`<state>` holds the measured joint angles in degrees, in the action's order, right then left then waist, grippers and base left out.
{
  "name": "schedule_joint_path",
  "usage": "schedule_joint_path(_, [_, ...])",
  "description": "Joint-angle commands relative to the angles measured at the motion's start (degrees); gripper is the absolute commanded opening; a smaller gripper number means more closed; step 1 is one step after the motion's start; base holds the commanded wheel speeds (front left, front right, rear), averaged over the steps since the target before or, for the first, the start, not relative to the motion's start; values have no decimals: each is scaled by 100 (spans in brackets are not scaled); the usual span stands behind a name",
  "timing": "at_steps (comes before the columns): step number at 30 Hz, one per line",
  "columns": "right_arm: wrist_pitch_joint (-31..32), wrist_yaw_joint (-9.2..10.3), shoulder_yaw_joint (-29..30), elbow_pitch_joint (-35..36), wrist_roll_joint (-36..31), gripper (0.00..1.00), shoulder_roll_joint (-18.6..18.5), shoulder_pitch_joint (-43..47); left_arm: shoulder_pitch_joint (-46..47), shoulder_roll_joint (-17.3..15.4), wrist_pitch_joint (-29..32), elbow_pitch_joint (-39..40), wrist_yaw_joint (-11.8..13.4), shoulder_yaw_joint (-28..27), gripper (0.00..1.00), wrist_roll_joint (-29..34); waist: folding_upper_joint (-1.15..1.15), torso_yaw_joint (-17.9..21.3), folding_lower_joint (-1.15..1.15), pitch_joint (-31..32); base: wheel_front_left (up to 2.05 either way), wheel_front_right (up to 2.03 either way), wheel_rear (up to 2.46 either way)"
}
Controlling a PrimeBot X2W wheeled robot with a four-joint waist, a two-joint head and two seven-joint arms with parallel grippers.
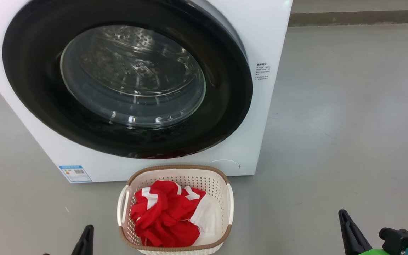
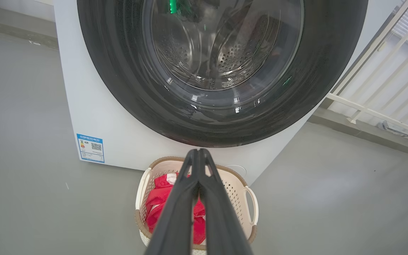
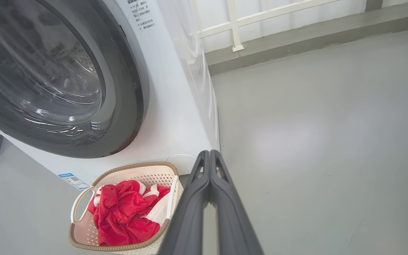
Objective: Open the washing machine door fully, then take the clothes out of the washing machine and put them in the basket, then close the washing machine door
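Red clothes (image 1: 168,216) w/ white panels lie bunched inside the basket (image 1: 175,167), filling most of it, w/ a white patch on the heap's 3 o'clock side. Basket stands on the grey floor (image 1: 349,124) just in front of the washing machine (image 1: 271,42), at 6 o'clock below the washing machine door (image 1: 30,88) in head view. Its brown rim faces up, w/ white handles (image 1: 122,205) at 3 & 9 o'clock. Door looks pressed flat to the machine front, black rim glossy, a red glint along its btm edge. Thru the glass window (image 1: 133,74) the perforated steel drum (image 2: 232,60) shows. Low on the machine front sits a blue label (image 1: 75,173), approx 10 o'clock from the basket, and a round cap (image 1: 225,165) at approx 1 o'clock from it. On the left gripper (image 2: 198,152) the fingers are clenched tip to tip, holding nothing. In its wrist view they cross in front of the basket; in head view the tip pokes up at 8 o'clock of the basket, apart from it. On the right gripper (image 3: 209,153) the fingers are likewise pressed together & empty. It sits at 4 o'clock of the basket in head view, well apart, over bare floor; in its wrist view the tips line up w/ the machine's front corner. Behind the machine a white railing (image 2: 384,71) runs at 2 o'clock in left wrist view.
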<state>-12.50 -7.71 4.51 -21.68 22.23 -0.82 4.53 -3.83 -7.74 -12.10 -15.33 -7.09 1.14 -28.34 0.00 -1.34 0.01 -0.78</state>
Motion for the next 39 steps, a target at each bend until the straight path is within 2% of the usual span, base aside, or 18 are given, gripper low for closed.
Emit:
schedule_joint_path(1, [35,3,13,174,194,0,-41,-121,113,-39,40,116,-6,-101,0,-169,0,2,-1,0,0,0,0])
schedule_joint_path(39, [676,9,78,376,2535,0,-98,-450,420,141,668,119,-17,-332,0,-2305,0,47,-1,21,0,0,0])
